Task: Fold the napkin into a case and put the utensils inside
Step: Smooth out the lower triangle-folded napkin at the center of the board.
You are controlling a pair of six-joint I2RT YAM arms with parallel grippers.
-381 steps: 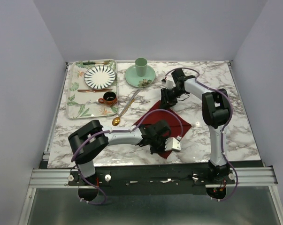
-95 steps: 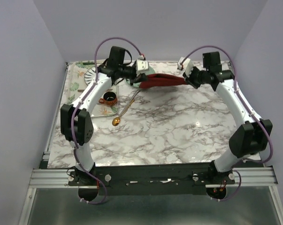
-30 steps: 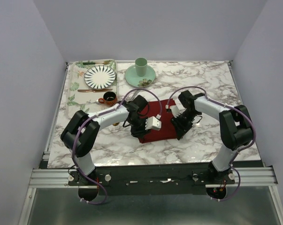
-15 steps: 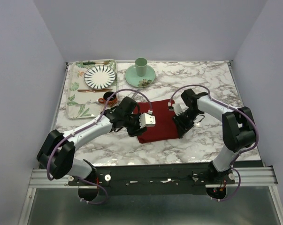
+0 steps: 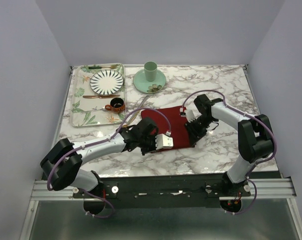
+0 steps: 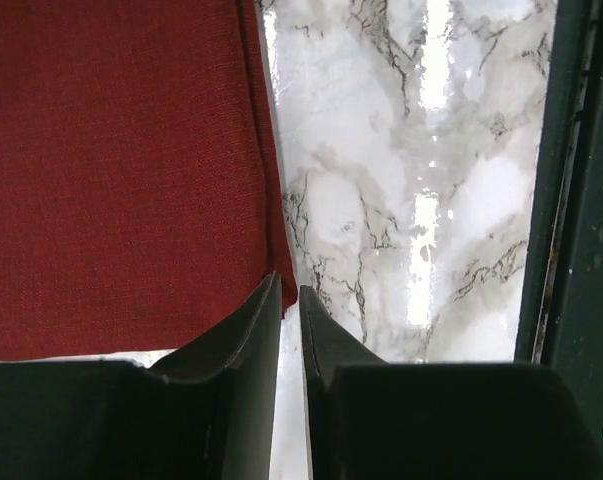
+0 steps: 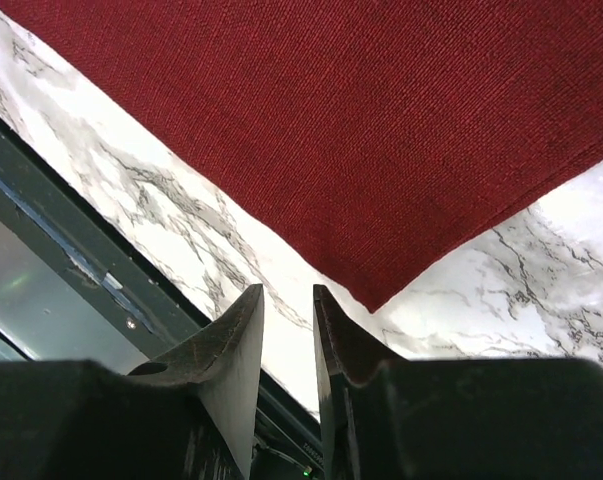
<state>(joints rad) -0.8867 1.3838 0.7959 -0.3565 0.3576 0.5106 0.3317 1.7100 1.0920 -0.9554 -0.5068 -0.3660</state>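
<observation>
On the white marble surface [image 5: 226, 85], far left, a leaf-printed rectangular tray [image 5: 83, 114] holds a black-and-white striped plate [image 5: 106, 81], a small brown cup [image 5: 116, 105], a thin green-handled utensil [image 5: 97, 67] and a thin brown-gold utensil [image 5: 98, 96]. Just beside the tray a pale green cup [image 5: 150, 71] stands on a green saucer [image 5: 140, 81].

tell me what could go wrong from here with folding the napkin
1. The left jaws stand nearly closed right at the edge of the napkin, with its corner showing in their gap. Closing here may catch a single layer or nothing at all.
2. The napkin's corner lies just off the right jaws' tips, not between them, so a pinch could miss and drag the cloth crooked.
</observation>
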